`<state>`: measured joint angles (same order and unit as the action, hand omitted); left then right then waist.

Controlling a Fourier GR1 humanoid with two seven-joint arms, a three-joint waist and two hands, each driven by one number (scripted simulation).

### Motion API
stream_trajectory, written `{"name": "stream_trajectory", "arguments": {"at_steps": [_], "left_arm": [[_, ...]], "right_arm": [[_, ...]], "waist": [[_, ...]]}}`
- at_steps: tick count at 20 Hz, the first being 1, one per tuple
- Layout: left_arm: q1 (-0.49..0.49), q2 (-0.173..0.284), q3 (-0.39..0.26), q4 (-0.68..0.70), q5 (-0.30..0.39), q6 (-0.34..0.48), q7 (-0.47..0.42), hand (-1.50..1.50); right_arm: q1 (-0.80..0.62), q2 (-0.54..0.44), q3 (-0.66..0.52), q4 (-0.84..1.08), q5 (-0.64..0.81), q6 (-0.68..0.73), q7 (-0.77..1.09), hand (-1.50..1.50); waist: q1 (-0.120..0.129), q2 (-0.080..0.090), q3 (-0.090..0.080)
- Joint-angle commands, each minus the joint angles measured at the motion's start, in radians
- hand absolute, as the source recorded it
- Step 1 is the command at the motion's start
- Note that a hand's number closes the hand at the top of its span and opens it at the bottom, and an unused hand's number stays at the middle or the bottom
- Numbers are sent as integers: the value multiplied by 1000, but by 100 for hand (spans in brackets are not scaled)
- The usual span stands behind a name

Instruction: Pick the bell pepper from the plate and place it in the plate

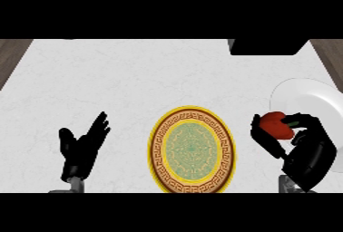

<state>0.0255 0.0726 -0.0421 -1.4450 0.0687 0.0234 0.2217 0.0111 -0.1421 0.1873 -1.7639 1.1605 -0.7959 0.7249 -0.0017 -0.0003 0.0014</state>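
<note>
A red bell pepper [276, 125] is held in my right hand [305, 152], whose fingers and thumb curl round it, just left of the white plate [309, 99] at the right edge. The pepper sits over the counter between the two plates. A patterned plate [161, 149] with a yellow rim and green centre lies at the middle front with nothing on it. My left hand [81, 147] rests open at the lower left, fingers up, apart from everything.
A dark box-like object [268, 46] stands at the counter's far right edge. The white marble counter [134, 77] stretches wide behind the plates; wooden floor shows at both far corners.
</note>
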Motion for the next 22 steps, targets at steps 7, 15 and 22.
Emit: {"name": "stream_trajectory", "arguments": {"at_steps": [7,15,22], "left_arm": [[23,9,1,7,-4,-14,-5,0],[-51,-13,0,-4,-15,16,44,0],[-38,-18,-24,23,-21,-14,3,0]], "right_arm": [[-151,-293,-284,361,-489,-172,-301,150],[-285,-366,-432,710,-870,-112,-750,150],[-402,-453,-420,1075,-833,175,-651,-150]], "waist": [[16,4,1],[15,5,2],[45,16,2]]}}
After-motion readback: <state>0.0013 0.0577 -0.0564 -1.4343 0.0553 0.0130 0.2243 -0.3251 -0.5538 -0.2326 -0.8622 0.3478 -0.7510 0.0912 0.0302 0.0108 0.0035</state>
